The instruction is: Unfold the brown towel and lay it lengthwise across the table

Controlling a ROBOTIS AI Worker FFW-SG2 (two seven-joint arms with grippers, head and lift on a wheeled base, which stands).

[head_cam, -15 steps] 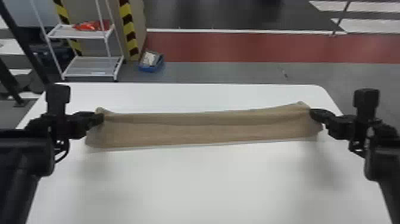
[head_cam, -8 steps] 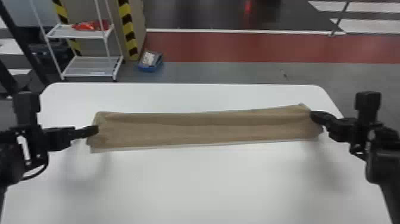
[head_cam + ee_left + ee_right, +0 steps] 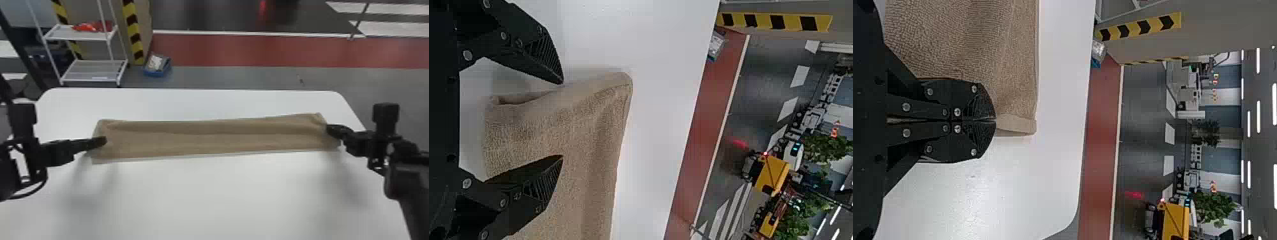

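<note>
Brown towel (image 3: 210,138) lies in a long, lightly creased strip running left to right across the white tabletop (image 3: 223,198). Left gripper (image 3: 102,141) is at the towel's left end, fingers spread apart, one over the cloth; right gripper (image 3: 329,128) has its fingers closed on the right end's edge.

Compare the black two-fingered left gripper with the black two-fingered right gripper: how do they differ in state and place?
The left gripper has its fingers spread apart, while the right gripper has its fingers closed together. The left gripper is at the left end of the brown cloth towel; the right gripper is at the right end. Both are black with two flat fingers.
</note>
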